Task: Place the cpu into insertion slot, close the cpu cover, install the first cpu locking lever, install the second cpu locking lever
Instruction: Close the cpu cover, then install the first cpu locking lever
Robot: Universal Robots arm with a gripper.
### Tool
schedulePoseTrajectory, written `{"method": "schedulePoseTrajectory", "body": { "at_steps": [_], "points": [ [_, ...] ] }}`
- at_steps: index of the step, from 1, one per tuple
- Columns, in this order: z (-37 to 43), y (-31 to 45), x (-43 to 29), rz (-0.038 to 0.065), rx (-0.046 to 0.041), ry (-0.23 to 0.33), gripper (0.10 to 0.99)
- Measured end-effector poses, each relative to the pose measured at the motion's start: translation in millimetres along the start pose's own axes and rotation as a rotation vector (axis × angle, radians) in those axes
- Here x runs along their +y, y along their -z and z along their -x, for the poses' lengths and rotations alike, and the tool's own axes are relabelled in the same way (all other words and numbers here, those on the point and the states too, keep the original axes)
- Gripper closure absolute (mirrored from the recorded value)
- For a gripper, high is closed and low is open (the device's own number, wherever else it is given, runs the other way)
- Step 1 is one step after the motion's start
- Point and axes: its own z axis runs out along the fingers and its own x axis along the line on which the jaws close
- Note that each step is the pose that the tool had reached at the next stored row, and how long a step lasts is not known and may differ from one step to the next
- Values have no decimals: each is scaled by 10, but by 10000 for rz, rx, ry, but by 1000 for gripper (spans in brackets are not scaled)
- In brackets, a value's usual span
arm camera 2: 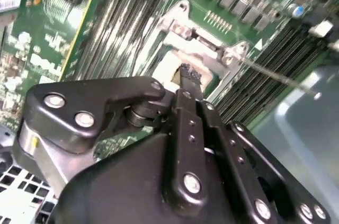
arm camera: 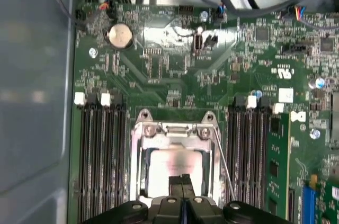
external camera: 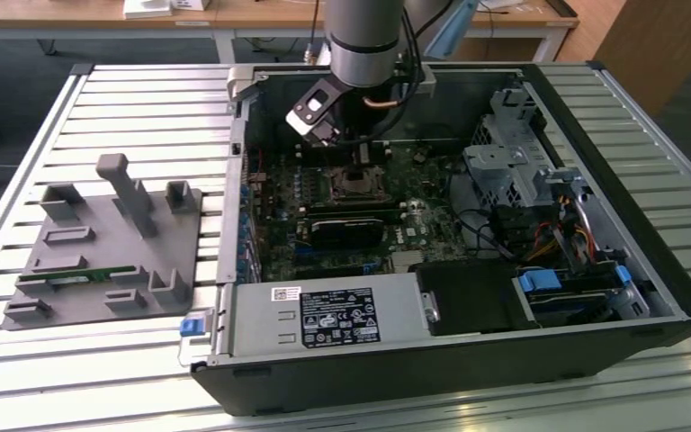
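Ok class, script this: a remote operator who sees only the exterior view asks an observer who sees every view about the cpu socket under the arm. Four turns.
Operator: Is the cpu seated? The arm blocks my view.
Observer: Yes. In the first wrist view the cpu lies under the cpu cover, its silvery top showing through the window.
Operator: And the levers?
Observer: In the second wrist view one thin locking lever slants away from the cover.
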Motion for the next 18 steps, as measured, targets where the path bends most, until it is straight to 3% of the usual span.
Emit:
{"method": "schedulePoseTrajectory", "body": {
  "at_steps": [9,18],
  "points": [
    [1,-1,60,-1,4,-1,980],
    [1,40,63,-1,3,-1,980]
  ]
}}
